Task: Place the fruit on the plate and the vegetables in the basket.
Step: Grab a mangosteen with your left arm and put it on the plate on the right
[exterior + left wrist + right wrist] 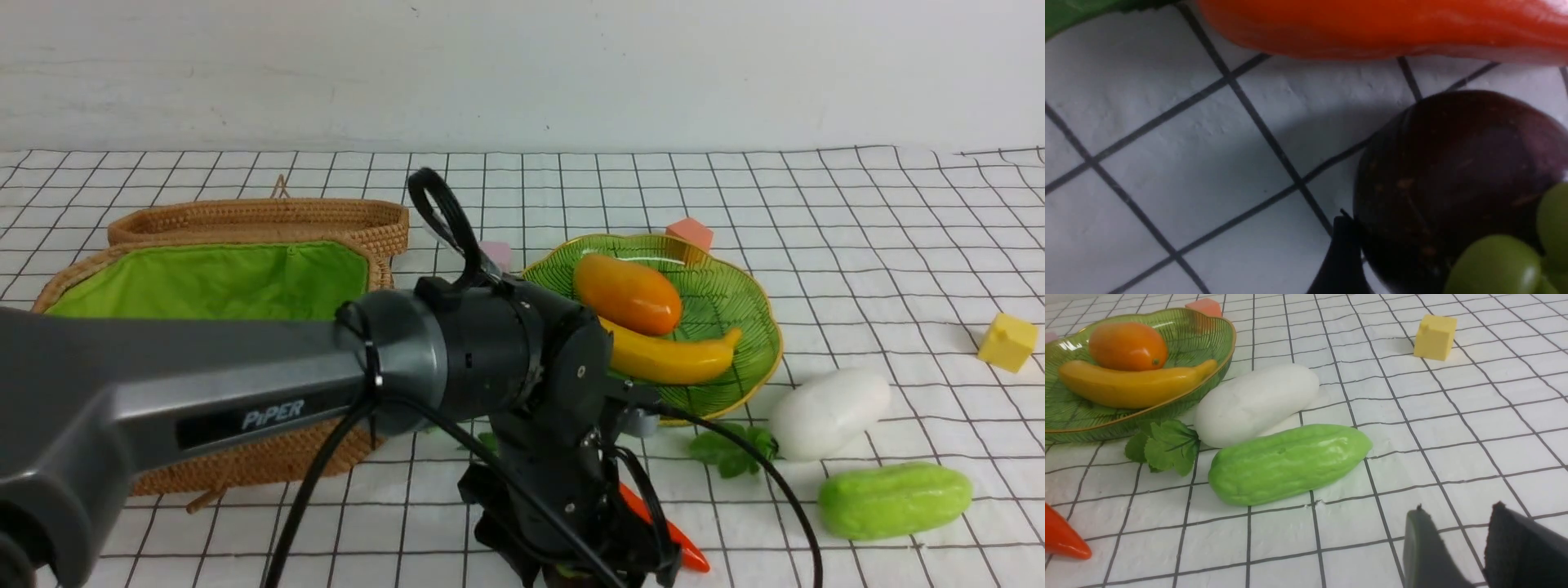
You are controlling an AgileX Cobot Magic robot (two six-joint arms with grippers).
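Observation:
The mango (627,292) and banana (673,355) lie on the green plate (771,327). My left gripper (588,563) is down at the cloth near the front edge, beside the carrot (678,539). In the left wrist view the dark purple mangosteen (1453,183) sits within the jaws. One finger (1341,253) is close against its side with a sliver of cloth between them; the other finger is out of frame. The white radish (829,412) and the cucumber (894,500) lie right of the plate. My right gripper (1458,507) is open and empty over bare cloth near the cucumber (1290,463).
The wicker basket (204,282) stands open at the left, its lid (261,219) lying behind it. Foam cubes sit around: yellow (1008,341) at far right, orange-pink (690,233) behind the plate, pale pink (496,253) near the basket. My left arm (245,392) crosses in front of the basket.

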